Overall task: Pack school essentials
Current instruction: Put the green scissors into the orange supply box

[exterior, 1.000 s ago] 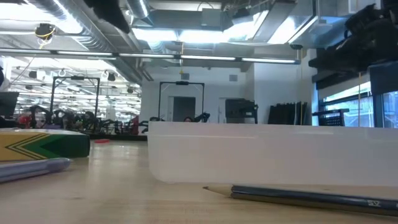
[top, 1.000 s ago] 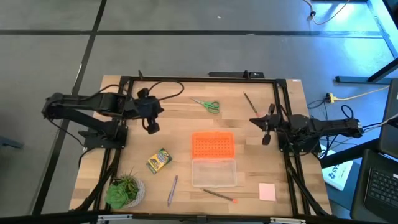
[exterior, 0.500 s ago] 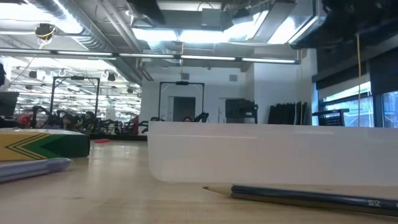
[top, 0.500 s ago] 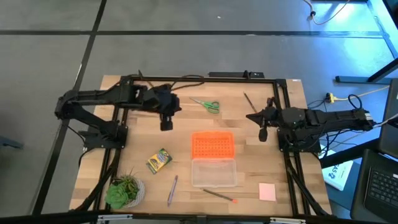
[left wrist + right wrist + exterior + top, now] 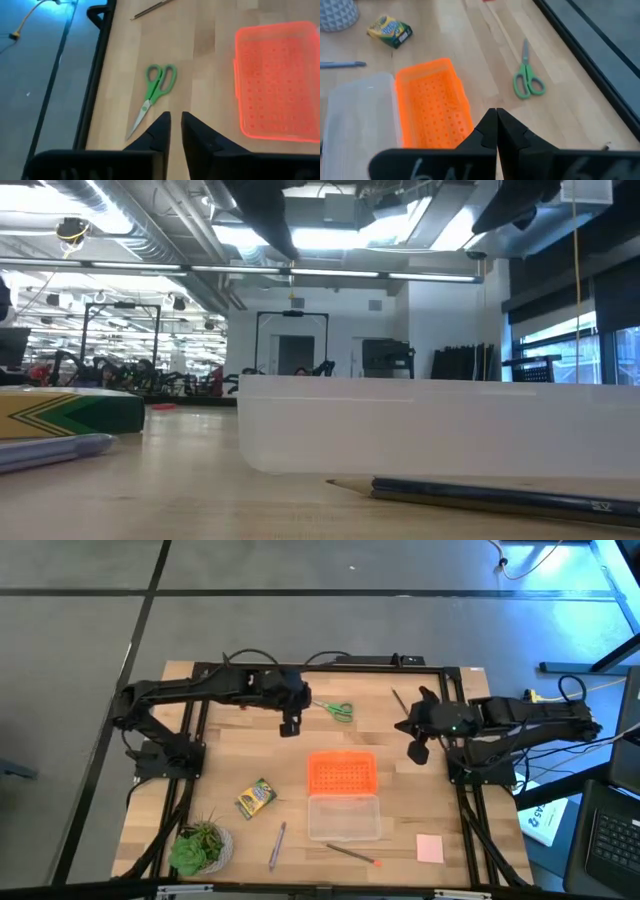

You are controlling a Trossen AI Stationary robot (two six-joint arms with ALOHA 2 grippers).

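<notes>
Green-handled scissors (image 5: 333, 710) lie flat near the table's far edge. My left gripper (image 5: 290, 726) hovers just to their left, above the wood, its fingers (image 5: 174, 119) a narrow slit apart with nothing between them. My right gripper (image 5: 417, 752) hangs shut and empty (image 5: 496, 113) right of the orange lid (image 5: 341, 773). The crayon box (image 5: 256, 798), the pen (image 5: 277, 846), a pencil (image 5: 350, 853) with the red eraser (image 5: 377, 862) at its tip, and the pink note pad (image 5: 430, 848) lie along the near side. A second pencil (image 5: 401, 702) lies at the far right.
The clear case (image 5: 343, 817) lies open at the table's middle, its orange lid on the far side. A potted plant (image 5: 200, 845) stands at the near left corner. A black frame (image 5: 320, 667) runs around the table's edges. Bare wood shows between the scissors and the lid.
My left gripper has swept toward the table's right edge, from near its base to just beside the scissors, rolling a little. My right gripper has risen and tipped downward, shifting slightly toward the table's middle. Nothing on the table has moved.
</notes>
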